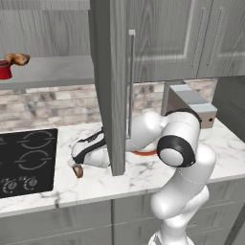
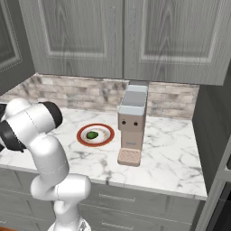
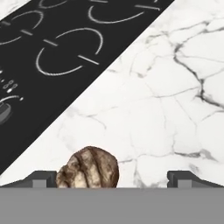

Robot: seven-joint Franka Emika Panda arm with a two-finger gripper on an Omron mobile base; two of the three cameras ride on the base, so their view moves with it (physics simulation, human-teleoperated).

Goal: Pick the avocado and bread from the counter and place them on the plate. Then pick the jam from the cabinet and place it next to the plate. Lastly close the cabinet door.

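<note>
Jaws spread wide over the bread (image 3: 89,169) on the worktop (image 3: 166,109).
Nearest, the gripper (image 3: 111,178) straddles the bread, which lies toward its left finger. Cooktop (image 1: 26,160) at nine o'clock. Farther, at two o'clock, the avocado (image 2: 92,135) rests on the plate (image 2: 95,135). Highest, the jam (image 1: 5,70) stands on the cabinet (image 1: 52,72) shelf, behind the open cabinet door (image 1: 112,81).

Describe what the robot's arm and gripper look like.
The arm is glossy white, built of rounded tube segments with dark grey to black bands and caps at the joints. The hand is white with a black stripe. The gripper has two small dark grey, blocky fingertips. No cables or markings show.
</note>
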